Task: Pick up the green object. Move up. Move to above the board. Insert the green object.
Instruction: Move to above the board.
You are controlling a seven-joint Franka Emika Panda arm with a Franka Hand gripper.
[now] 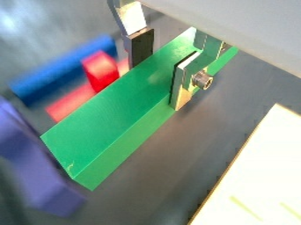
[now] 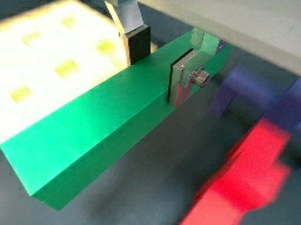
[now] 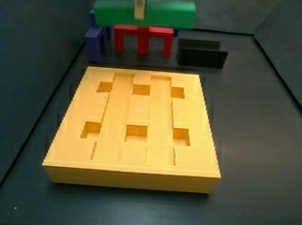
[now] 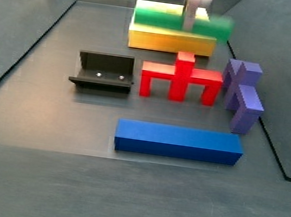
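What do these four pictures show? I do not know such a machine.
It is a robot arm with a two-finger gripper. Two cameras sit on its wrist and look down along the jaws; two others stand beside the table. The jaws are shut on the green bar, which appears lifted off the floor in a side view. On the floor lie the yellow board with six square holes, a red pronged piece, a long blue block, a purple pronged piece and a black fixture.
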